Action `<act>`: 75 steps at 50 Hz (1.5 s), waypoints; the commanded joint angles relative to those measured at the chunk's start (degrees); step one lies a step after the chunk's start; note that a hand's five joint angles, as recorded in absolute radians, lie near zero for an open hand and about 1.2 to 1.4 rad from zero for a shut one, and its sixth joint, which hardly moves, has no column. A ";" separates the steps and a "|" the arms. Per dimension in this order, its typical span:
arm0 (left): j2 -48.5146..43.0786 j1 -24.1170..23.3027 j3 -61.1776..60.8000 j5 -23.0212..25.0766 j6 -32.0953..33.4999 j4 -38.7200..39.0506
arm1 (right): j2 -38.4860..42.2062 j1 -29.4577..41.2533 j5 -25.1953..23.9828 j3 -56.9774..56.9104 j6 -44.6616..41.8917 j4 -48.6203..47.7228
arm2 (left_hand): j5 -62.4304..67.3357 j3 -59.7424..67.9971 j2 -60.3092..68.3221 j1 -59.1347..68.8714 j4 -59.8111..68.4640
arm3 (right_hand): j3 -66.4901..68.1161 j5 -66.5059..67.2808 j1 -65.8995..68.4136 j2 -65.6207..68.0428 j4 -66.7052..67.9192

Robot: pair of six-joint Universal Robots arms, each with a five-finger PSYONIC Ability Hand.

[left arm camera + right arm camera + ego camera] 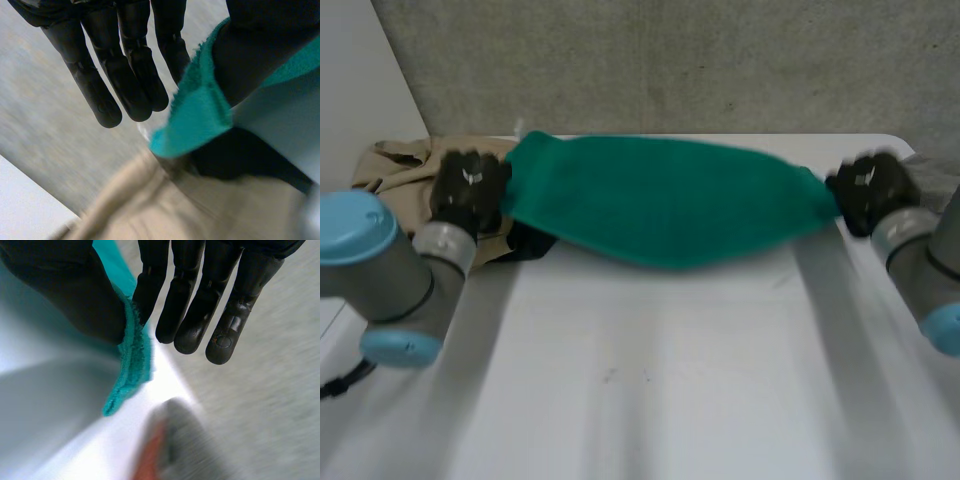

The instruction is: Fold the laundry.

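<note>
The near half of the white tabletop (650,400) lies bare. Over its left and right edges the two grey arms reach away towards the far side.

Further in, a green cloth (660,200) is stretched from side to side between the two hands, sagging in the middle towards the near edge. I cannot tell whether its low edge touches the tabletop.

The left hand (468,190) has the cloth's left end. Seen from its wrist, the fingers (130,75) are straight and the frayed green edge is pinched between them and the thumb. The right hand (865,190) has the right end the same way: straight fingers (200,300), with the cloth's hem nipped against the thumb.

Just under the left hand a dark garment (530,243) peeks out below the green cloth. Behind it, at the far left corner, a beige garment (405,165) lies crumpled. By the far right corner, beyond the right hand, lies something grey (935,175). A concrete wall (670,60) stands behind the tabletop.
</note>
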 commanded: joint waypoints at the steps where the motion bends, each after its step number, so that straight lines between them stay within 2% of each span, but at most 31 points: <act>1: 13.66 1.61 -13.97 -0.05 7.98 -16.05 | -7.01 -3.58 -3.02 7.29 -6.41 20.27 | 14.55 11.63 11.23 13.98 11.07 | 11.80 12.84 22.77 12.40 11.81; 2: 15.08 1.70 -15.21 -0.05 9.40 -19.15 | -8.59 -5.07 -3.37 8.26 -7.81 23.09 | 14.55 11.63 11.23 13.98 11.07 | 11.80 12.84 22.77 12.40 11.81; 3: 16.49 1.87 -16.35 -0.05 10.89 -22.40 | -11.82 -8.74 -4.16 10.53 -11.92 29.90 | 14.55 11.63 11.23 13.98 11.07 | 11.80 12.84 22.77 12.40 11.81; 4: 19.63 2.05 -18.45 0.04 12.91 -29.31 | -13.08 -10.00 -4.60 11.42 -13.70 32.41 | 14.55 11.63 11.23 13.98 11.07 | 11.80 12.84 22.77 12.40 11.81; 7: 24.13 2.75 -21.80 0.13 15.55 -41.19 | -16.16 -13.60 -7.24 13.45 -20.29 40.06 | 14.55 11.63 11.23 13.98 11.07 | 11.80 12.84 22.77 12.40 11.81; 11: 25.11 2.93 -22.17 0.13 16.00 -46.16 | -17.04 -15.72 -11.20 14.15 -23.82 43.33 | 14.55 11.63 11.23 13.98 11.07 | 11.80 12.84 22.77 12.40 11.81; 16: 24.24 2.58 -19.89 0.04 15.92 -42.04 | -16.26 -15.90 -12.25 13.01 -23.74 42.90 | 14.55 11.63 11.23 13.98 11.07 | 11.80 12.84 22.77 12.40 11.81; 23: 15.63 0.48 -12.51 -0.40 15.04 -29.57 | -8.17 -14.14 -11.47 7.48 -17.86 31.66 | 14.55 11.63 11.23 13.98 11.07 | 11.80 12.84 22.77 12.40 11.81; 28: 8.69 -1.20 -7.23 -0.66 13.54 -19.46 | -3.52 -10.28 -8.75 3.53 -13.81 21.82 | 14.55 11.63 11.23 13.98 11.07 | 11.80 12.84 22.77 12.40 11.81; 34: -1.14 -1.99 1.01 -2.06 13.01 -7.69 | 5.18 -5.01 -1.81 -4.56 -13.71 7.93 | 14.55 11.63 11.23 13.98 11.07 | 11.80 12.84 22.77 12.40 11.81; 37: -5.63 -2.78 5.15 -3.47 13.19 -4.60 | 10.09 -3.43 0.31 -9.20 -13.98 2.23 | 14.55 11.63 11.23 13.98 11.07 | 11.80 12.84 22.77 12.40 11.81; 40: -11.69 -3.31 11.57 -5.41 13.37 -2.66 | 14.84 -3.07 0.23 -13.68 -14.42 -2.26 | 14.55 11.63 11.23 13.98 11.07 | 11.80 12.84 22.77 12.40 11.81; 47: -20.84 -3.49 22.21 -5.67 13.19 -0.90 | 24.17 -2.63 0.31 -22.75 -14.07 -7.81 | 14.55 11.63 11.23 13.98 11.07 | 11.80 12.84 22.77 12.40 11.81; 48: -21.63 -3.49 23.18 -5.67 13.10 -0.46 | 25.74 -2.19 0.49 -24.07 -13.81 -8.78 | 4.08 1.16 0.76 3.51 0.60 | -14.95 -13.91 -3.98 -14.35 -14.94; 49: -22.43 -3.57 23.97 -5.67 13.02 -0.02 | 26.46 -1.93 0.92 -24.51 -13.89 -9.22 | -12.84 -15.77 -16.16 -13.41 -16.32 | -37.03 -35.99 -26.06 -36.43 -37.03; 50: -23.39 -3.75 24.85 -5.59 13.19 0.68 | 26.98 -1.75 1.19 -24.87 -13.89 -9.49 | -55.45 -58.37 -58.77 -56.02 -58.93 | -55.57 -54.53 -44.60 -54.97 -55.56; 51: -23.66 -4.01 24.94 -5.59 13.28 0.94 | 27.42 -1.49 1.28 -25.22 -13.81 -9.75 | -55.45 -58.37 -58.77 -56.02 -58.93 | -58.20 -57.16 -47.23 -57.60 -58.19; 52: -23.66 -4.36 24.94 -5.59 13.19 1.12 | 27.86 -1.22 1.28 -25.31 -13.37 -10.10 | -48.07 -51.00 -51.40 -48.65 -51.56 | -58.20 -57.16 -47.23 -57.60 -58.19; 54: -23.23 -5.59 24.51 -5.59 12.75 1.12 | 27.52 -0.96 1.28 -24.96 -12.40 -10.11 | -55.45 -58.37 -58.77 -56.02 -58.93 | -58.20 -57.16 -47.23 -57.60 -58.19; 59: -19.63 -7.44 20.73 -5.67 12.58 1.04 | 23.05 -1.48 0.93 -21.01 -5.38 -9.58 | -55.45 -58.37 -58.77 -56.02 -58.93 | -58.20 -57.16 -47.23 -57.60 -58.19; 63: -13.83 -7.62 15.29 -5.67 12.49 0.86 | 14.70 -1.92 0.14 -14.69 3.58 -8.35 | -55.45 -58.37 -58.77 -56.02 -58.93 | -58.20 -57.16 -47.23 -57.60 -58.19; 67: -6.45 -7.62 8.52 -5.76 12.22 0.77 | 4.78 -4.98 -4.32 -7.66 11.05 -0.91 | -55.45 -58.37 -58.77 -56.02 -58.93 | -58.20 -57.16 -47.23 -57.60 -58.19; 73: 3.84 -7.79 -1.77 -5.50 7.22 1.12 | -0.25 -9.30 -11.72 -2.99 12.91 11.41 | -55.45 -58.37 -58.77 -56.02 -58.93 | -58.20 -57.16 -47.23 -57.60 -58.19; 75: 5.94 -8.31 -3.96 -5.50 3.72 1.12 | -0.52 -11.06 -13.04 -1.76 12.91 15.02 | -55.45 -58.37 -58.77 -56.02 -58.93 | -50.90 -49.86 -39.93 -50.30 -50.89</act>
